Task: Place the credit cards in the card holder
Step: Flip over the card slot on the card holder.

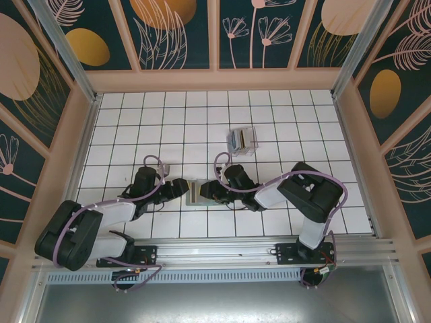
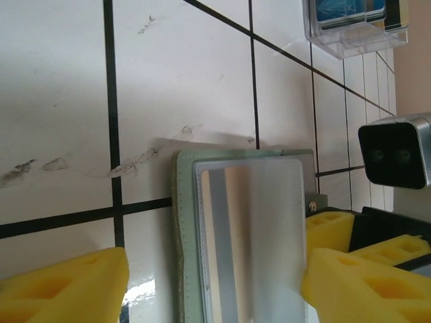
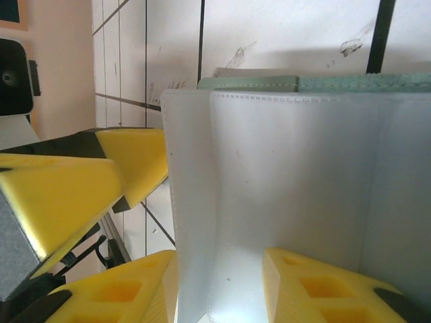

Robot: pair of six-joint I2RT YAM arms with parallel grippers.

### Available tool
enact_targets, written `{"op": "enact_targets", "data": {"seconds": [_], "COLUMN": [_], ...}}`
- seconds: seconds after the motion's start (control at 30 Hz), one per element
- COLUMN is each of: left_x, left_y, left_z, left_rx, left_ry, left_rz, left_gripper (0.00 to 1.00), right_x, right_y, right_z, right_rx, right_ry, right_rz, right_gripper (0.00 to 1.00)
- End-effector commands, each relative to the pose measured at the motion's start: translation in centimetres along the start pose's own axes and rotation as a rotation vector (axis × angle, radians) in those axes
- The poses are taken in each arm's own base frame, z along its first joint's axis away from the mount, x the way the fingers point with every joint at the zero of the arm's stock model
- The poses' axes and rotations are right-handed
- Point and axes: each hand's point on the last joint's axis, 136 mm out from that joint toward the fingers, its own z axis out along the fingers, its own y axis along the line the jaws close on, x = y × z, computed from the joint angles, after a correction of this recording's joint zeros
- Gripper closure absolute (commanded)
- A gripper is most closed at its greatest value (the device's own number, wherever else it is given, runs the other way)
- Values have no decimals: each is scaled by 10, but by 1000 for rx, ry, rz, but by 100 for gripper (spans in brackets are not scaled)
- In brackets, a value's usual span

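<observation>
Slippage is threatening: the wallet (image 1: 193, 193) is lying near, between my grippers, left gripper (image 2: 215, 289) gaping astride it, right gripper (image 3: 219, 289) parted around its clear sleeve (image 3: 303, 168). With cards (image 2: 343, 10) sitting in the far box (image 2: 357, 42), the unpinned wallet may be folding shut or sliding.

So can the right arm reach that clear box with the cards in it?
Probably yes. The clear box stands on open tiles just beyond the right gripper, with nothing between them. It would have to leave the card holder first.
</observation>
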Motion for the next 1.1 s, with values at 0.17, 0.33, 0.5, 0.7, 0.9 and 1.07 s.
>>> {"op": "enact_targets", "data": {"seconds": [0.17, 0.33, 0.5, 0.7, 0.9, 1.07], "left_x": [4, -4, -10, 0, 10, 10], "left_y": [16, 12, 17, 26, 51, 59], "left_z": [17, 23, 31, 55, 57, 54], "left_rx": [-59, -50, -105, -205, -272, -315], "left_ry": [75, 67, 75, 136, 137, 132], "left_rz": [-20, -14, 11, 58, 40, 53], "left_gripper": [21, 18, 18, 22, 30, 33], "right_x": [-3, 0, 1, 1, -3, -3], "right_y": [9, 11, 11, 7, 5, 4], "right_z": [0, 4, 4, 1, -9, -14], "right_rx": [-31, -44, -47, -31, 5, 26], "right_ry": [-10, 9, 16, 9, -34, -44], "right_rz": [-53, -65, -78, -91, -106, -131], "right_gripper": [67, 69, 66, 63, 63, 63]}}
